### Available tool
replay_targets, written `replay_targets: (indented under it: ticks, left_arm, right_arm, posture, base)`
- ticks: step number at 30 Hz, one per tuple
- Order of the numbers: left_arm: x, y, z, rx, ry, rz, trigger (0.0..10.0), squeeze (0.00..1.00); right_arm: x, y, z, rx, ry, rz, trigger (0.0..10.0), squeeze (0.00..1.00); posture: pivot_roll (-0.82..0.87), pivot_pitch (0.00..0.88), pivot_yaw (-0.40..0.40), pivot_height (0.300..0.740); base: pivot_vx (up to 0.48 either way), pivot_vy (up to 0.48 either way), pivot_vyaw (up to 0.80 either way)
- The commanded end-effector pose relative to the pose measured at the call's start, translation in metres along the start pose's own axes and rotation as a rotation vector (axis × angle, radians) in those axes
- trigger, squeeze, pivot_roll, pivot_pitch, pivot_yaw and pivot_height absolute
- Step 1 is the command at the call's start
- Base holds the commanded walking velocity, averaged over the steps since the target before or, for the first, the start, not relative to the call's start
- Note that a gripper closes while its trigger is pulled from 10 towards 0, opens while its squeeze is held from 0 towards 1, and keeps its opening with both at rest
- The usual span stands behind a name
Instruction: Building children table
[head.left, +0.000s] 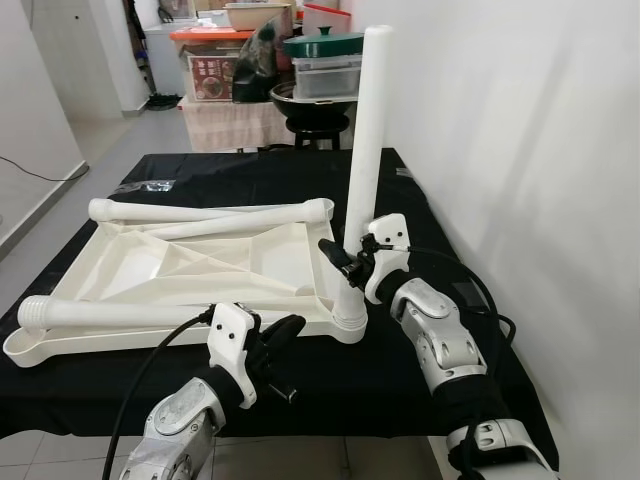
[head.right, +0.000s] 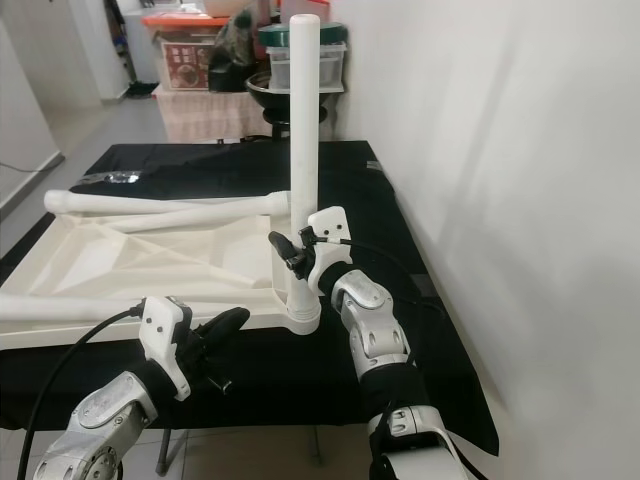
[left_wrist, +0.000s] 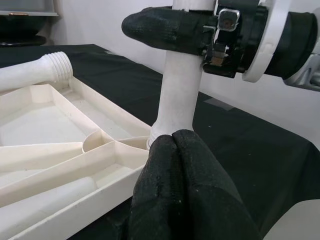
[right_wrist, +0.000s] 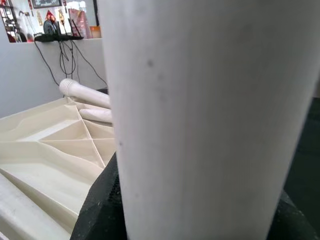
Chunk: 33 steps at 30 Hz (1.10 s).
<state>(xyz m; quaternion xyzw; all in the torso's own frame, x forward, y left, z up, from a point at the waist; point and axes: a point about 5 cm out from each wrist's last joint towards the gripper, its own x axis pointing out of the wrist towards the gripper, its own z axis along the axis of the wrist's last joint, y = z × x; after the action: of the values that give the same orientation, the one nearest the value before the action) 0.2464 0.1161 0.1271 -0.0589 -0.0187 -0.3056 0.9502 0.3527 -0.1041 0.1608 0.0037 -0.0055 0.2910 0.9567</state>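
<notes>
at the tabletop's (head.left: 180, 260) 4 o'clock corner, the right hand (head.left: 350, 262) clamps the upright leg (head.left: 366, 130); keep it vertical while twisting. left hand (head.left: 285, 340) pinched together.

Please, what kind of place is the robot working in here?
Probably a room in a home, used partly for storage. Plastic boxes and a lidded pot are stacked at the back, beyond a table under black cloth, with plain white walls and a tiled floor.

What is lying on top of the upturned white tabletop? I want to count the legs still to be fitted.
Three loose white legs lie on the upturned tabletop: two at the far edge, one along the near edge. A fourth leg stands upright in the corner socket, gripped by the right end effector.
</notes>
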Motion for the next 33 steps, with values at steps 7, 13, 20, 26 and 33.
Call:
replay_targets:
  ticks: [7,13,20,26,33]
  left_arm:
    - [0.002,0.0,-0.002,0.001,0.009,-0.002,10.0,0.0]
    - [0.001,0.0,-0.002,-0.001,0.005,0.0,10.0,0.0]
    - [0.001,-0.001,-0.001,-0.004,0.004,0.002,10.0,0.0]
    - [0.001,-0.002,-0.001,-0.005,0.004,0.002,10.0,0.0]
    - [0.001,-0.002,-0.001,-0.006,0.004,0.003,10.0,0.0]
  right_arm:
    - [-0.003,0.012,-0.001,0.05,0.039,0.35,10.0,1.0]
    - [0.002,-0.016,0.027,0.008,0.043,0.504,10.0,0.0]
    - [-0.006,-0.031,0.04,-0.038,0.102,0.668,10.0,0.0]
    - [-0.008,-0.037,0.045,-0.001,0.107,0.719,0.0,0.0]
    - [-0.01,-0.04,0.042,0.006,0.114,0.756,0.0,0.0]
  posture:
    - [-0.05,0.0,0.007,0.74]
    - [-0.04,0.0,0.0,0.74]
    - [-0.03,0.0,-0.005,0.74]
    - [-0.02,0.0,-0.007,0.74]
    - [-0.03,0.0,-0.007,0.74]
  base:
    - [0.0,0.0,0.0]
    - [0.0,0.0,0.0]
    - [0.0,0.0,0.0]
    - [0.0,0.0,0.0]
    - [0.0,0.0,0.0]
